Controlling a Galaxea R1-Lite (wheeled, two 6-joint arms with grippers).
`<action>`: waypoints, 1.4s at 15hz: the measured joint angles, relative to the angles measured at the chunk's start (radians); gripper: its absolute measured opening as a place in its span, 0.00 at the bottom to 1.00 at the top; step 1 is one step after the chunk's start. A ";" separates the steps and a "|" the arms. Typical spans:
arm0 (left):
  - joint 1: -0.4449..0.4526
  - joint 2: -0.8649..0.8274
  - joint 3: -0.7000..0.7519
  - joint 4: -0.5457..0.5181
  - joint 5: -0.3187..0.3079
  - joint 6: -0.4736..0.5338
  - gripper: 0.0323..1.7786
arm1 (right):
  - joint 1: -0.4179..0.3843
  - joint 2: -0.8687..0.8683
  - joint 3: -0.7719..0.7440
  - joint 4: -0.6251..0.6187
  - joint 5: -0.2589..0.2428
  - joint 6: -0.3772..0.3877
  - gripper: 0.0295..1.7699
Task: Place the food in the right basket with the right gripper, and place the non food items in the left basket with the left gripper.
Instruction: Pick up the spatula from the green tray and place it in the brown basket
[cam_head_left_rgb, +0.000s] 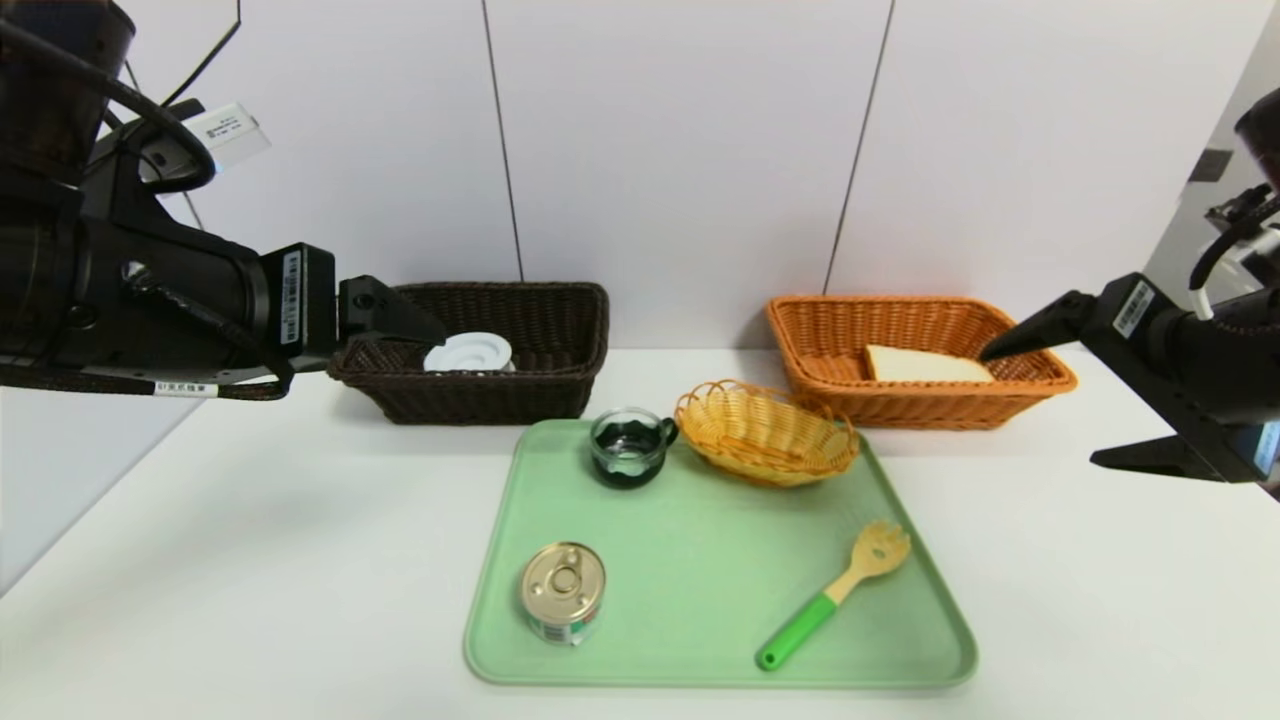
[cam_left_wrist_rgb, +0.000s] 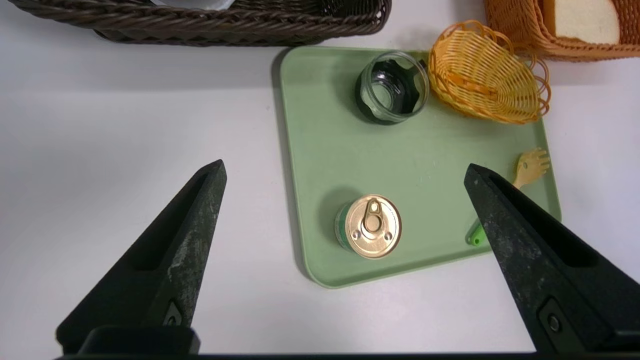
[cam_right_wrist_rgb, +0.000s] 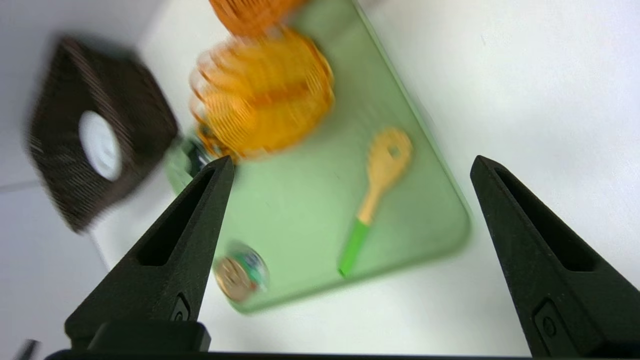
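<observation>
**Both grippers spread wide and empty above the tabletop**

The right gripper (cam_right_wrist_rgb: 350, 165) hangs in the air at the right edge of the scene with its jaws spread wide and nothing between them; in the head view one of its black fingers (cam_head_left_rgb: 1030, 325) shows in front of the right rim of the large rectangular orange wicker basket (cam_head_left_rgb: 830, 340). The left gripper (cam_left_wrist_rgb: 345, 170) is likewise spread wide and empty, raised at the left side, by the left end of the large rectangular dark brown wicker basket (cam_head_left_rgb: 540, 395).

The slice of white bread with a tan crust (cam_head_left_rgb: 925, 365) lies inside the orange basket, toward its right half. The small round tin can with a gold pull-ring lid and green-white label (cam_head_left_rgb: 562, 592) stands upright on the pale green rectangular plastic tray (cam_head_left_rgb: 700, 600), near the tray's front left corner. The white round ribbed plastic reel (cam_head_left_rgb: 467, 353) lies in the dark brown basket. The small clear glass cup with a black handle (cam_head_left_rgb: 628, 447) stands at the tray's back edge, just beside the small oval yellow wicker basket (cam_head_left_rgb: 765, 432), which sits tilted at the tray's back right. The yellow pasta spoon with a green handle (cam_head_left_rgb: 835, 592) lies slantwise on the tray's front right part, head toward the back.

The tray rests on the white tabletop (cam_head_left_rgb: 250, 560), in front of the two large baskets, which stand well apart against the pale wall.
</observation>
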 joint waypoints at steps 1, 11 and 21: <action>-0.005 -0.016 0.017 0.000 0.000 -0.001 0.95 | 0.038 0.012 -0.014 0.046 -0.007 0.004 0.93; -0.009 -0.182 0.191 0.000 0.000 0.000 0.95 | 0.257 0.317 -0.187 0.175 -0.006 0.194 0.96; -0.009 -0.281 0.241 0.011 0.003 0.001 0.95 | 0.341 0.561 -0.267 0.289 0.071 0.296 0.96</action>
